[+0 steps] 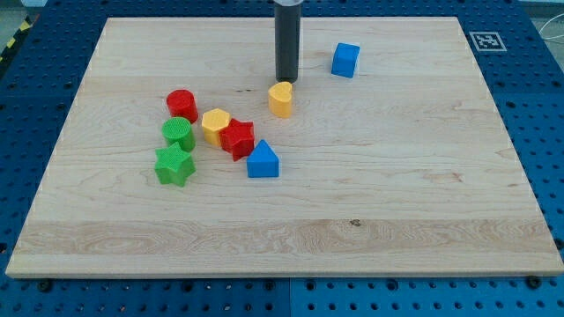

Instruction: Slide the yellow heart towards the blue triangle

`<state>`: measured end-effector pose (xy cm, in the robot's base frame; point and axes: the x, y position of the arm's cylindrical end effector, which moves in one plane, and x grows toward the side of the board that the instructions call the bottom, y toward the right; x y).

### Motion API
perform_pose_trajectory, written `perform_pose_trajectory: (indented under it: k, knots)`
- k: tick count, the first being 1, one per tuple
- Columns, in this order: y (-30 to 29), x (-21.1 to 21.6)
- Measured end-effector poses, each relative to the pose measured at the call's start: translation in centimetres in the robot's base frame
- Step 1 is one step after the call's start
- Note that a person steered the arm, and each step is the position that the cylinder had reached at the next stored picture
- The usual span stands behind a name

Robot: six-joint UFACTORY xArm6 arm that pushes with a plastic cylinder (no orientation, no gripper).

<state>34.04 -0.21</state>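
Wooden board (370, 211) on blue pegboard; we find my tip (286, 81) just above the yellow heart (281, 99), upper centre of frame.
Rod only, nothing to open or close. The blue triangle (263, 160) lies below-left of the heart, opposite our tip.

From my remote seat I see a pale wooden table (291, 229) resting on a blue perforated base (538, 106) that frames it all round. At 1 o'clock a black-and-white marker (486, 40) sits on the blue base; at 11 o'clock, a yellow-black striped strip (12, 42).
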Motion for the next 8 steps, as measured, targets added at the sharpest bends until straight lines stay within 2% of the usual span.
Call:
perform_pose_trajectory:
  k: [6, 8]
  knots:
    - [-0.5, 8.2]
    - [1.5, 1.4]
